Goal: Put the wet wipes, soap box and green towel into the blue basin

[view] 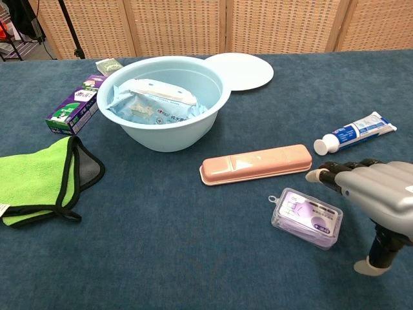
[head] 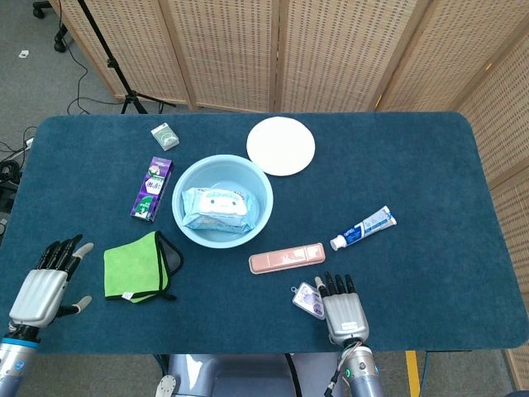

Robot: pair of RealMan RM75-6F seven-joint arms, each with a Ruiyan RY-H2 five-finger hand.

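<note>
Only the head view takes in the left robot hand [head: 40,283], hovering with fingers spread wide and holding nothing at the surface's [head: 430,165] near-left corner; the chest view cuts it off but shows the wet wipes pack's raised flap and the basin's depth far better. The right robot hand [head: 341,305] appears in both views, fingers apart and empty, palm down over the blue cloth. The small clear purple soap box [view: 306,217] lies just beside that hand at its 9 o'clock, seemingly just clear of the fingers. The green towel [head: 136,266], folded with a dark edge, rests at 3 o'clock from the left robot hand, apart from it. The wet wipes [head: 216,208] already sit inside the blue basin [head: 185,184], which stands near the middle of the surface. A pink case [head: 287,258] lies at 5 o'clock from the basin, a toothpaste tube [head: 363,228] at 4 o'clock, a white plate [head: 281,146] at 1 o'clock. A purple carton [view: 74,109] bears print too small to read.
</note>
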